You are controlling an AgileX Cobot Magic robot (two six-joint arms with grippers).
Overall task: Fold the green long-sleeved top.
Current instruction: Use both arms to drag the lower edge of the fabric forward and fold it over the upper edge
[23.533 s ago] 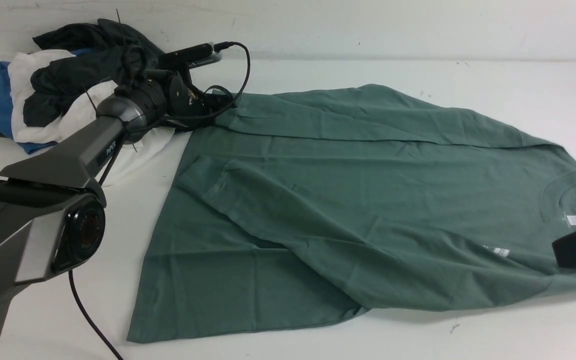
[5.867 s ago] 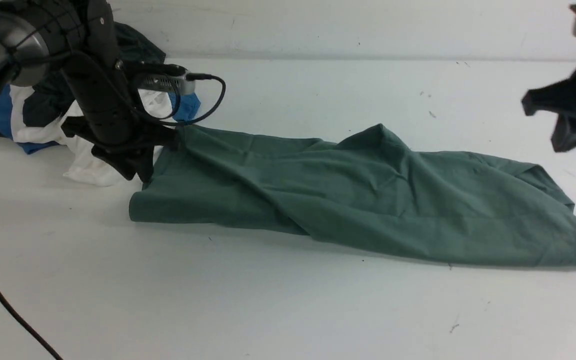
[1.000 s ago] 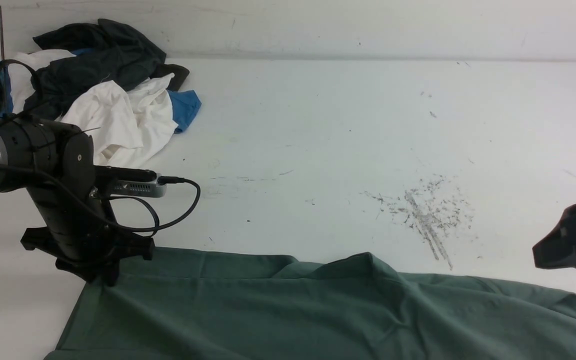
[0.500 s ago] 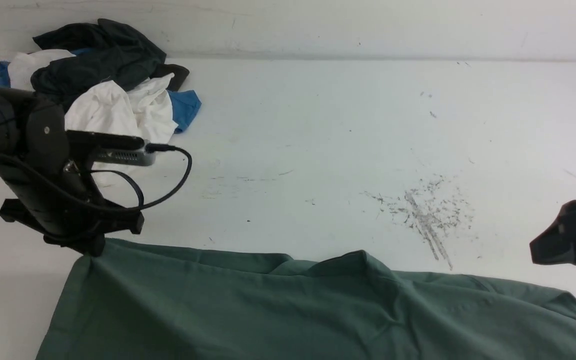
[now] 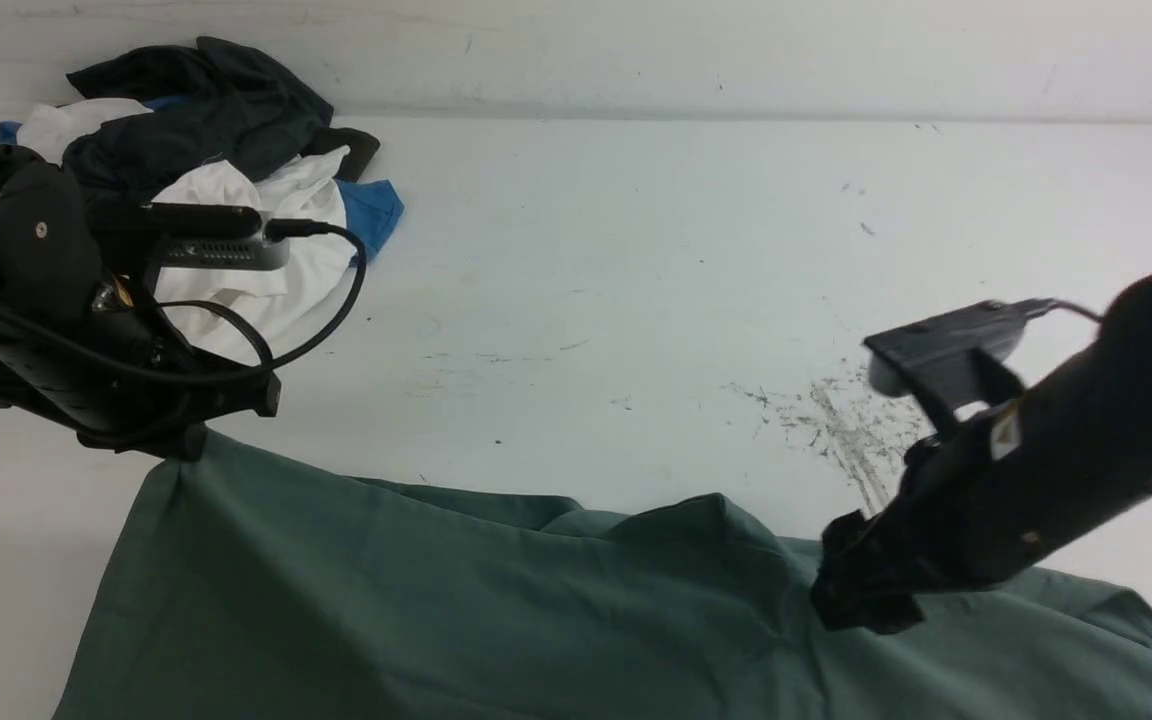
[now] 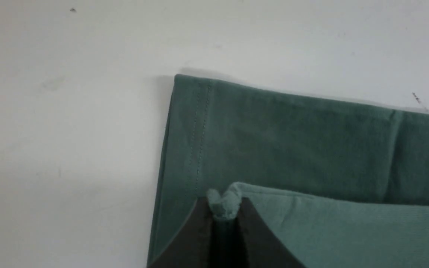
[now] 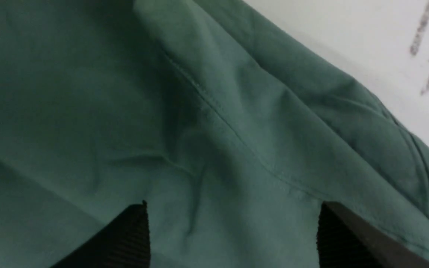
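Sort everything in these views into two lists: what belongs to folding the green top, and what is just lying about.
Part of the job:
green long-sleeved top
left end effector, pinching a corner of it
right end effector, open just above the cloth

Just lying about:
white shirt, blue garment and black garment, heaped at far left
grey scuff marks

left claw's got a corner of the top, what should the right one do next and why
Probably lower the right claw and close it on the top. The left claw is shut on a hem corner and holds it up, while the right one hangs open just above the cloth with nothing between its jaws. Both ends likely need a hold before the fold.
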